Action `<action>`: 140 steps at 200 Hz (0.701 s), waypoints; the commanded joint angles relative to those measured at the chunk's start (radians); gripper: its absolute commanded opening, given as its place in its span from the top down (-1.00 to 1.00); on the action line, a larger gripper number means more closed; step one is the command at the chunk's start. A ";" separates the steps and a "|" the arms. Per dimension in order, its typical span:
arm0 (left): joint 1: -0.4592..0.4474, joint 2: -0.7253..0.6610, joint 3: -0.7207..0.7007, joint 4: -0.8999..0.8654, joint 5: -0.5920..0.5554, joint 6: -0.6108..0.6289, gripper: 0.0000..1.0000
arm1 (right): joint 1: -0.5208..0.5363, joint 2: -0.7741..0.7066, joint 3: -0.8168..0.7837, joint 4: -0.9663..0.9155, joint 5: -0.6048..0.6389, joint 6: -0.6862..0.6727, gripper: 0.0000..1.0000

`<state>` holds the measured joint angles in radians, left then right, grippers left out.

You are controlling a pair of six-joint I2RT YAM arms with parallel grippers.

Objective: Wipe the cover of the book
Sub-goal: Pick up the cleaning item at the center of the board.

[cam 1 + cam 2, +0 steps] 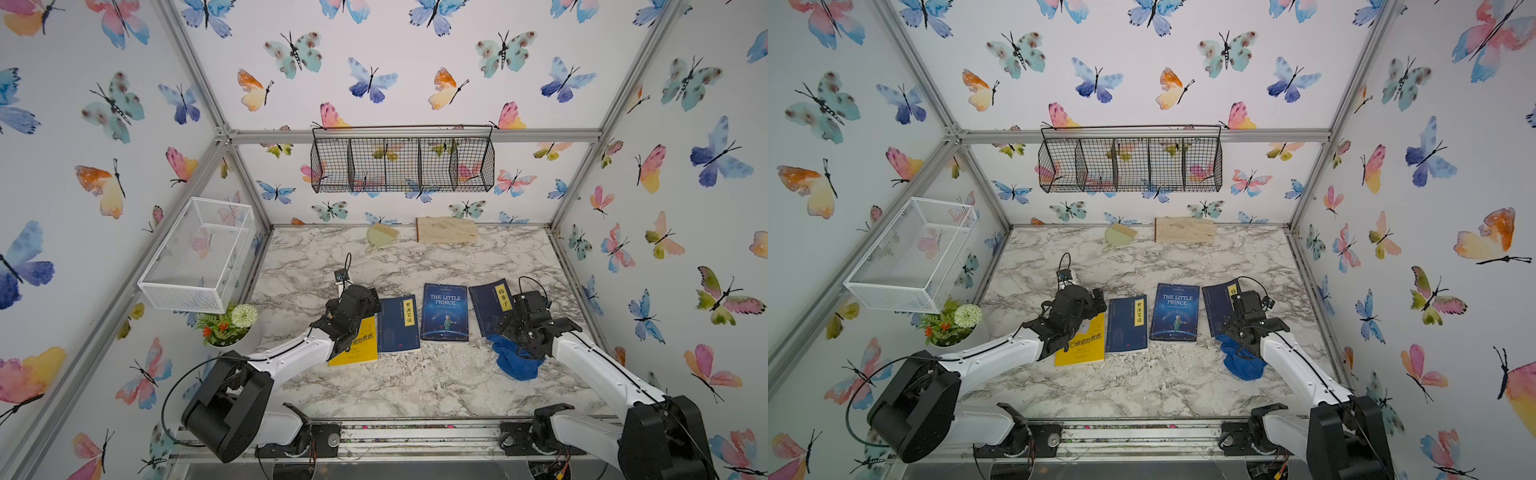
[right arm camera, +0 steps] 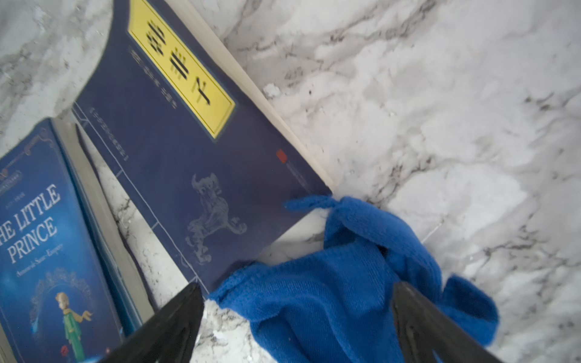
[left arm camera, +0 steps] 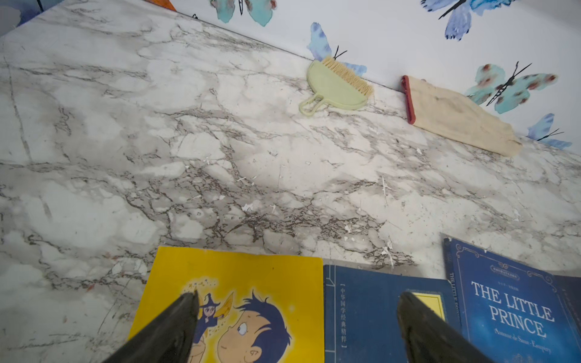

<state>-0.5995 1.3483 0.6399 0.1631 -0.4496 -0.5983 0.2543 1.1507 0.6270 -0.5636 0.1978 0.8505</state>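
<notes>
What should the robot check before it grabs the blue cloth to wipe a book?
1. Right gripper open: ok, jaws stand wide.
2. Blue cloth between those jaws: ok, in the right wrist view.
3. Cloth gripped: not ok, nothing held yet.
4. The dark blue book beside the cloth lies flat, cover up: ok; the cloth overlaps its near edge.
5. Left gripper out of the way: ok, open above the yellow book.
6. Which book gets wiped: cannot tell.

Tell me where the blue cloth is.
In both top views the blue cloth lies at the table's right, against the rightmost book's near corner, below the right gripper.
</notes>
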 commanded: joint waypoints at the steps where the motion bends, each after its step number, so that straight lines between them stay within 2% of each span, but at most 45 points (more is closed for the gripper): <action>1: 0.000 -0.050 0.003 -0.027 -0.048 -0.030 -0.97 | -0.004 0.001 -0.056 -0.035 -0.073 0.043 -0.92; 50: 0.000 -0.081 -0.027 0.005 -0.053 -0.023 -0.97 | -0.003 0.026 -0.104 0.013 -0.100 0.071 -0.89; 76: 0.000 -0.076 -0.015 -0.023 -0.059 -0.037 -0.97 | -0.004 0.044 -0.136 0.043 -0.097 0.087 -0.71; 107: -0.001 -0.116 -0.053 0.013 -0.069 -0.044 -0.97 | -0.004 0.051 -0.154 0.062 -0.097 0.103 -0.06; 140: 0.000 -0.134 -0.063 0.003 -0.097 -0.068 -0.97 | -0.004 0.034 -0.138 0.043 -0.094 0.107 0.31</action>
<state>-0.5995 1.2461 0.5827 0.1631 -0.4957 -0.6388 0.2485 1.1759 0.5068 -0.5072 0.1509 0.9329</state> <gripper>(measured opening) 0.986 0.387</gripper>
